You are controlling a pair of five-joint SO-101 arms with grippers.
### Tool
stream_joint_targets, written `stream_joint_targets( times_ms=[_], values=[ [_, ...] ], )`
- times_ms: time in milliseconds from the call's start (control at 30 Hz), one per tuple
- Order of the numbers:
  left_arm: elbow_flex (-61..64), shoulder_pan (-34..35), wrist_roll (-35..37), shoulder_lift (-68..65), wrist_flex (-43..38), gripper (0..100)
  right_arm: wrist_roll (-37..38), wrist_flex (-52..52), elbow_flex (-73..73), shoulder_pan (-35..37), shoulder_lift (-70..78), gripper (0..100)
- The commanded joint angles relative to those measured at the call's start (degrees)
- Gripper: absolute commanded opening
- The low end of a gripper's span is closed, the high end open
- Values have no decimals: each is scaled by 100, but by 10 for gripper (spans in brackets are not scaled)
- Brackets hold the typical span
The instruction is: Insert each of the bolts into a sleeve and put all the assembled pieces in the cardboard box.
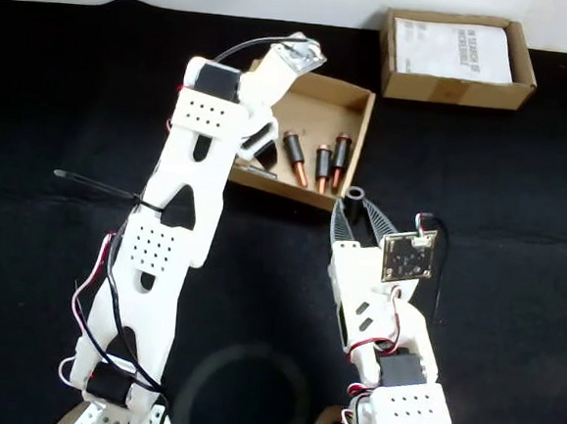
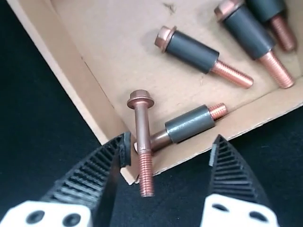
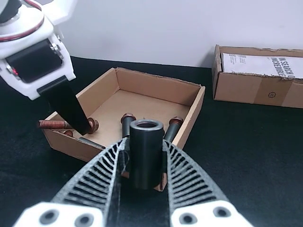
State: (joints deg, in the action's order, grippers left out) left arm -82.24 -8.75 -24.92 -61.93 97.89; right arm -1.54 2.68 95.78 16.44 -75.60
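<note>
The open cardboard box (image 1: 366,130) sits at the table's far middle. Three bolt-in-sleeve pieces (image 1: 323,163) lie side by side in it. My left gripper (image 2: 170,146) hangs open over the box's near corner. A bare copper bolt (image 2: 141,142) lies across the box wall (image 2: 71,80), head inside, thread outside, close to one finger (image 2: 106,168). Under it lies another sleeved bolt (image 2: 189,124). My right gripper (image 3: 146,156) is shut on an upright black sleeve (image 3: 146,149), just in front of the box (image 3: 189,118); the high view shows this sleeve (image 1: 355,195) near the box's front wall.
A second cardboard box (image 1: 455,86) holding a printed sheet stands at the back right. The table is covered in black cloth (image 1: 56,106), with free room left and right of the arms. A white wall runs behind.
</note>
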Motion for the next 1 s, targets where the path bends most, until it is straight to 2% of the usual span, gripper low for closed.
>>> stream_joint_targets(
  times_ms=[0, 100, 267, 433, 967],
  values=[
    [48, -22, -105, 453, -246, 259, 62, -13, 347, -57, -163, 7],
    [145, -75, -343, 453, -396, 256, 53, -13, 356, -57, -163, 7],
    [136, -321, -387, 488, -378, 183, 62, -13, 347, -66, -163, 7],
    [180, -382, -387, 453, -352, 178, 62, -22, 347, -154, -163, 7],
    [576, 145, -387, -92, -580, 178, 62, -22, 435, -215, -171, 7]
  ],
)
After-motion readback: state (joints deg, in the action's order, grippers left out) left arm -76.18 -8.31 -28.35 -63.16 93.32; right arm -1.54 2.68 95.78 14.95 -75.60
